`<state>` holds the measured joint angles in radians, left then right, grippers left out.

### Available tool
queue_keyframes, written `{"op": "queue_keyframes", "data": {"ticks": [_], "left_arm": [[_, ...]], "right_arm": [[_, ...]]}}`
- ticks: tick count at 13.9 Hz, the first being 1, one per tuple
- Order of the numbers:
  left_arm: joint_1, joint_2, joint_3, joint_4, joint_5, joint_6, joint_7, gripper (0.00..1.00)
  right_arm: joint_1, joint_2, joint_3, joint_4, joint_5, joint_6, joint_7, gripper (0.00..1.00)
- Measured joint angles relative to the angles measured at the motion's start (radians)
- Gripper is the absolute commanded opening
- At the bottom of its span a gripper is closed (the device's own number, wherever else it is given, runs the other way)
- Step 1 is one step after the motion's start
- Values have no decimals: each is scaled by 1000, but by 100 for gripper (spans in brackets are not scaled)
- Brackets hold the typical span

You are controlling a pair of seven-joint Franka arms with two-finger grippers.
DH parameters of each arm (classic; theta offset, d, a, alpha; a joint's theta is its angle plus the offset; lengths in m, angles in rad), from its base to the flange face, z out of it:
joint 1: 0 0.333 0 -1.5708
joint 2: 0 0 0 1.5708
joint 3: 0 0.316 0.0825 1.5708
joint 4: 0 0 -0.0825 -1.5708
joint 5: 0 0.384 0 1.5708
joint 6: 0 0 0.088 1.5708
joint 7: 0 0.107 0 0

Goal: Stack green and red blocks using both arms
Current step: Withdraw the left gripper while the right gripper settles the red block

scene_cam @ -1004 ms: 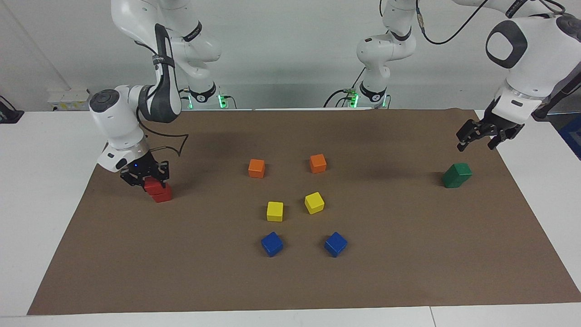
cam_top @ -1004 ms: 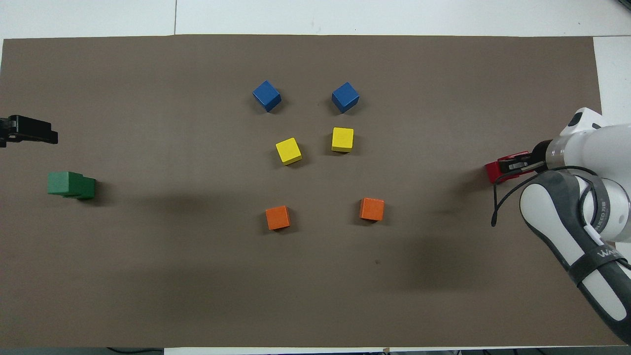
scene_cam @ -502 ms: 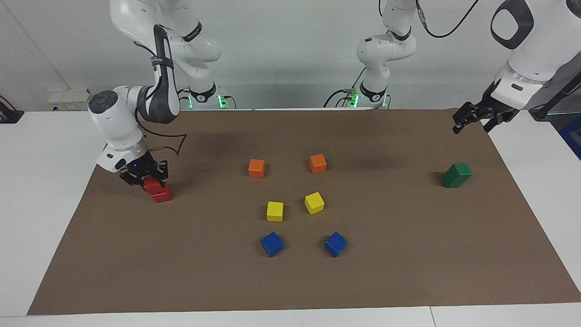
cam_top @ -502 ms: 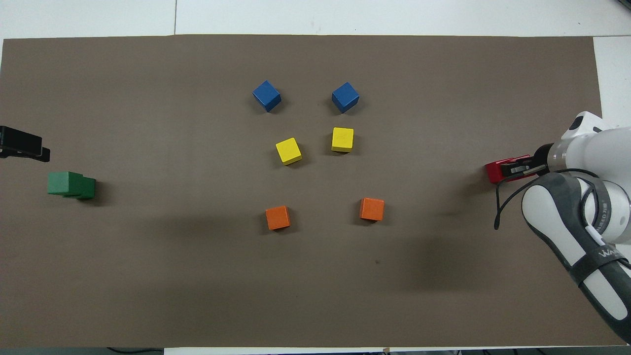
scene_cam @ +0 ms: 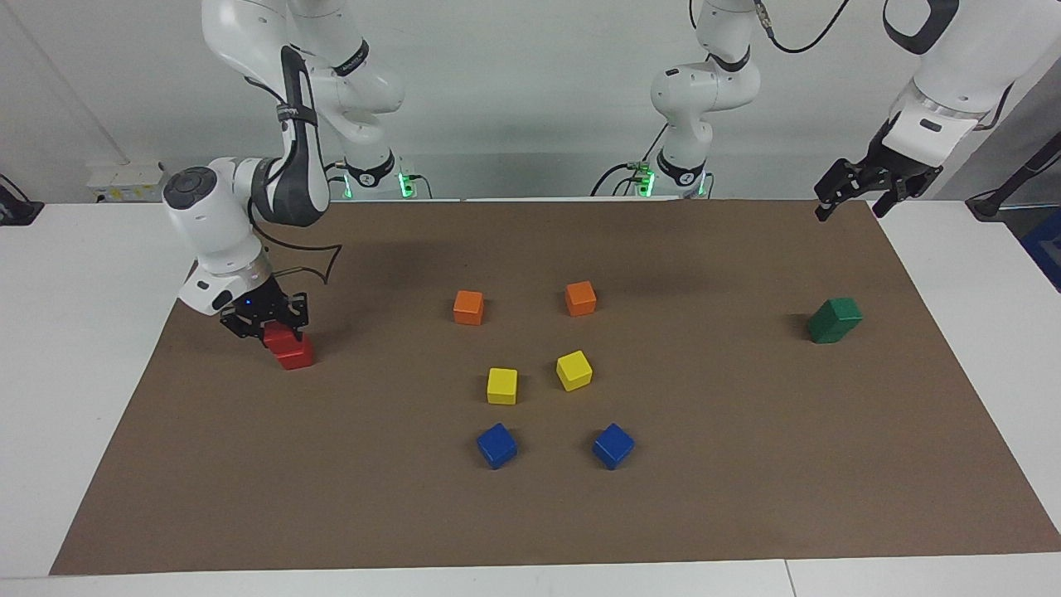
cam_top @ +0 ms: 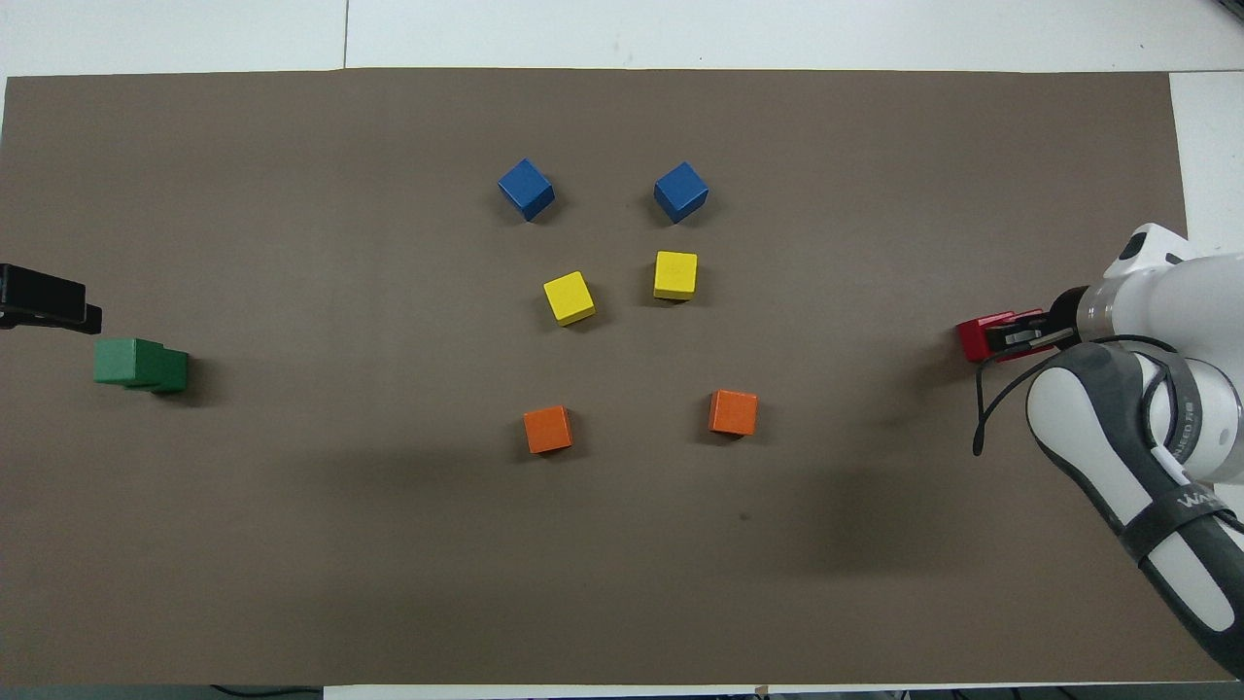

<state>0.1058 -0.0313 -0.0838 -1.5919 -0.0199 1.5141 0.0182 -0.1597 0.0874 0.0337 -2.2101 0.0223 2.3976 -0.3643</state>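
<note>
Two dark green blocks stand stacked near the left arm's end of the mat, also in the overhead view. My left gripper is open and empty, raised in the air over the mat's edge near that stack; in the overhead view only its tip shows. Two red blocks stand stacked at the right arm's end. My right gripper is low, its fingers shut on the upper red block, which rests on the lower one.
In the middle of the brown mat lie two orange cubes, two yellow cubes and two blue cubes, in pairs. White table surrounds the mat.
My left gripper has risen and moved toward the robots' side. The right gripper and the red blocks have barely moved.
</note>
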Motion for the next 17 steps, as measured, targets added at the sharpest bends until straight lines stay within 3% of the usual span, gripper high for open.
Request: {"op": "queue_keyframes", "data": {"ticks": [14,16,17], "left_arm": [[-11,-10,0,-38,0,87,-39,100],[-11,-10,0,-38,0,104,-25,100],[-11,-10,0,-38,0,109,-15,100]], "right_arm": [[1,0,3,-2,0,0,0,0],[1,0,4,-2,0,0,0,44],[2,0,4,-2,0,1,0,59]]}}
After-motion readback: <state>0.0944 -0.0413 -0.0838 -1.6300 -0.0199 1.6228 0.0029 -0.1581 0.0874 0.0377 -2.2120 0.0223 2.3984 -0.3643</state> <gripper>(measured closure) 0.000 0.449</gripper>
